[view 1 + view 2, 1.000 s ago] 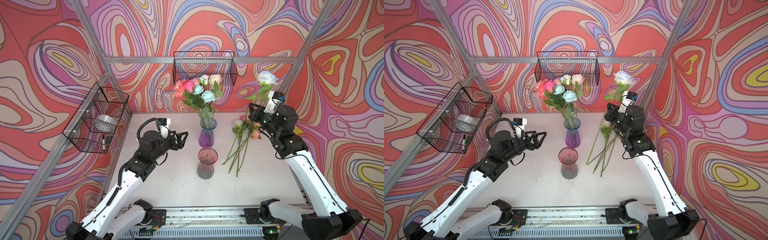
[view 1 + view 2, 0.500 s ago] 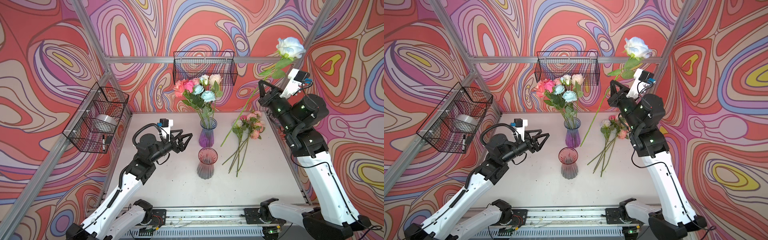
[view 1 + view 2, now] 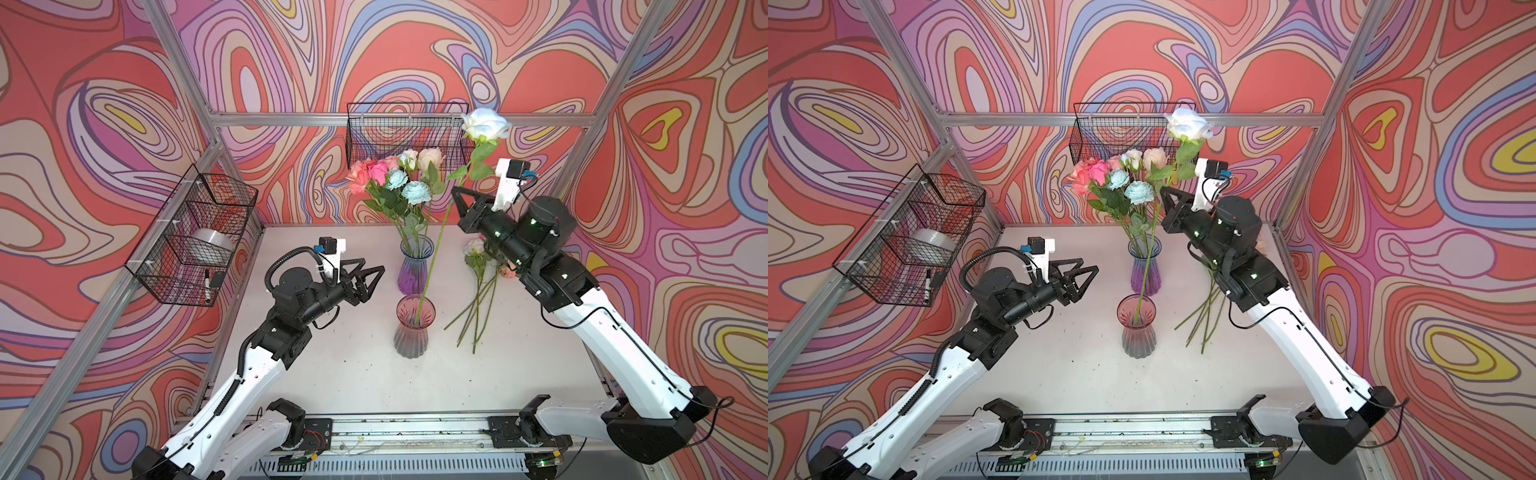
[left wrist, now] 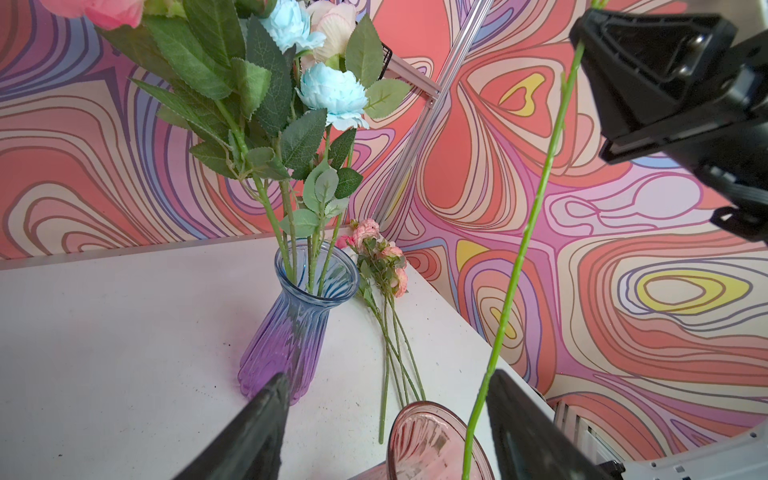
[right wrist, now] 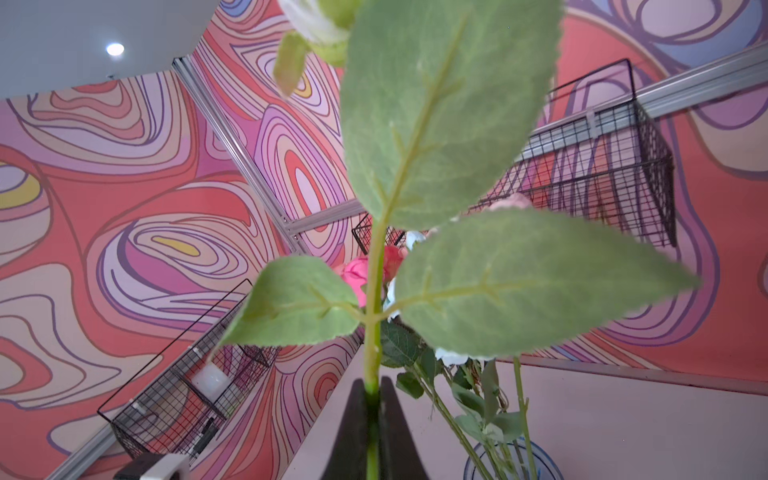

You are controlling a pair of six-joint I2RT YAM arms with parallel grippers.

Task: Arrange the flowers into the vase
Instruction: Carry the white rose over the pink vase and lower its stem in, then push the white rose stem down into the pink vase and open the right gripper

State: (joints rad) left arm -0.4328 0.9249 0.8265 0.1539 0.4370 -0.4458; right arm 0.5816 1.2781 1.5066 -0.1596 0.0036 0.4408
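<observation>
Over the white table's [image 3: 353, 374] middle, right gripper [image 3: 456, 195] pinches a long-stemmed white rose [image 3: 485, 123] below its leaves: light, whippy, top-heavy; upper-stem hold judged sound. Left gripper [image 3: 373, 267] spread, empty.

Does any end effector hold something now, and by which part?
The right end effector holds the white rose by its stem, just below the leaves; the stem's foot is in the pink vase. The left end effector is open, empty.
</observation>
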